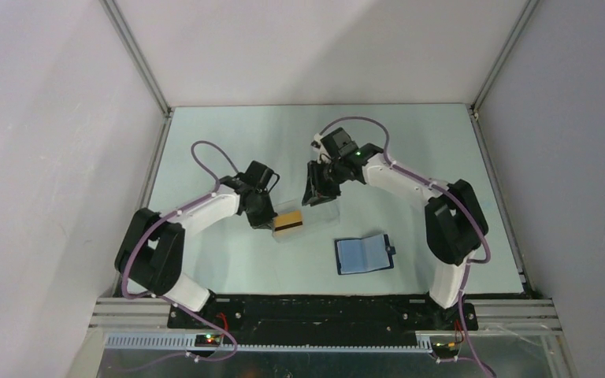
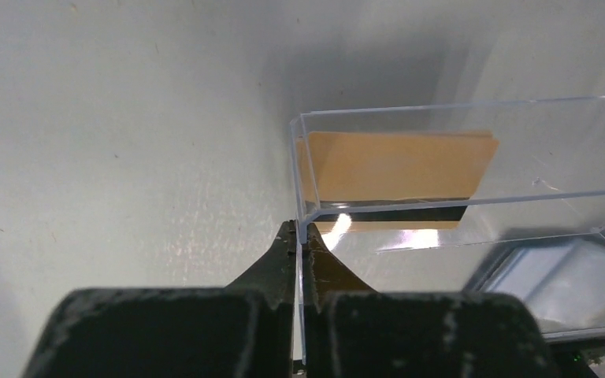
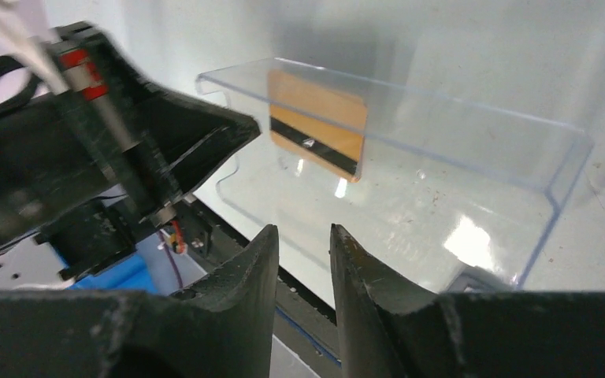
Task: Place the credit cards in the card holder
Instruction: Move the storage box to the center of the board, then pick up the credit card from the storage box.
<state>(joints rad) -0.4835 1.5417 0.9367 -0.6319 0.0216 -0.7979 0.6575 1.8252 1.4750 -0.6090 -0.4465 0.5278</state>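
Observation:
The credit cards (image 1: 288, 222), gold-tan with a dark stripe, lie stacked inside a clear plastic tray (image 1: 315, 214) at mid-table. My left gripper (image 1: 263, 214) is shut on the tray's left end wall. In the left wrist view the jaws (image 2: 301, 234) pinch that thin clear wall, with the cards (image 2: 398, 167) just beyond. My right gripper (image 1: 319, 193) hovers at the tray's other end. Its fingers (image 3: 303, 232) are open a narrow gap with nothing between them, facing the tray (image 3: 410, 197) and the cards (image 3: 315, 126). The card holder (image 1: 365, 253) lies open, blue slots up, to the front right of the tray.
White enclosure walls with metal corner posts (image 1: 138, 55) ring the pale table. The black mounting rail (image 1: 323, 309) and both arm bases run along the near edge. The left arm's gripper body (image 3: 110, 150) fills the left of the right wrist view.

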